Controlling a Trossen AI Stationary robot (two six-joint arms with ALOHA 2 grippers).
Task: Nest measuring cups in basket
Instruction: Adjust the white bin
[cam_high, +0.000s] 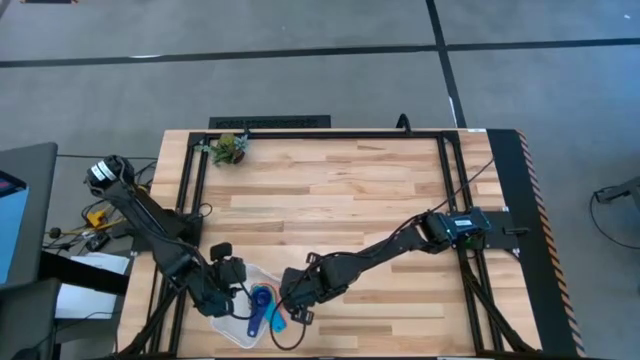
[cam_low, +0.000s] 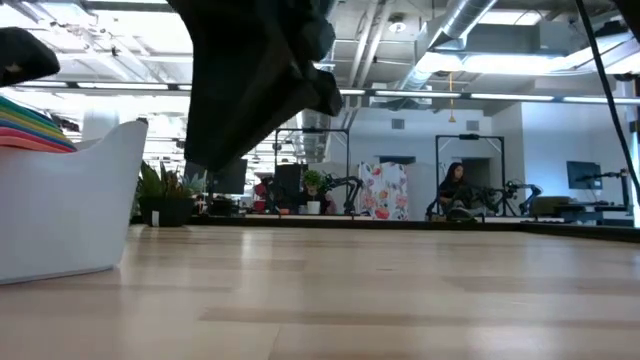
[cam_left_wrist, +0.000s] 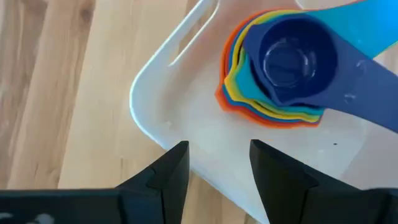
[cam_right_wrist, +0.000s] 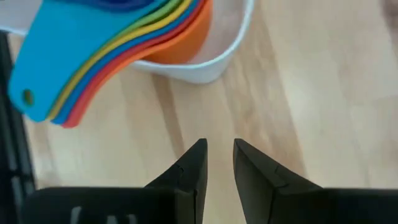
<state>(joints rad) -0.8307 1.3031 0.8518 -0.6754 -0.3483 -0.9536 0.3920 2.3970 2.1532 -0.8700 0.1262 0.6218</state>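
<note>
The measuring cups sit nested in one stack inside the white basket, a dark blue cup on top. Their flat handles fan out over the basket's rim. The basket stands on the table near its front edge, left of the middle. My left gripper hovers open above the basket's rim, beside the stack. My right gripper hangs over bare wood just right of the basket, its fingers a narrow gap apart with nothing between them. In the low view the basket stands at the left.
A small green plant-like clump lies at the table's far left corner. Black frame rails run along the far edge and both sides. Bare wood stretches across the table's middle and right. A dark arm hangs beside the basket in the low view.
</note>
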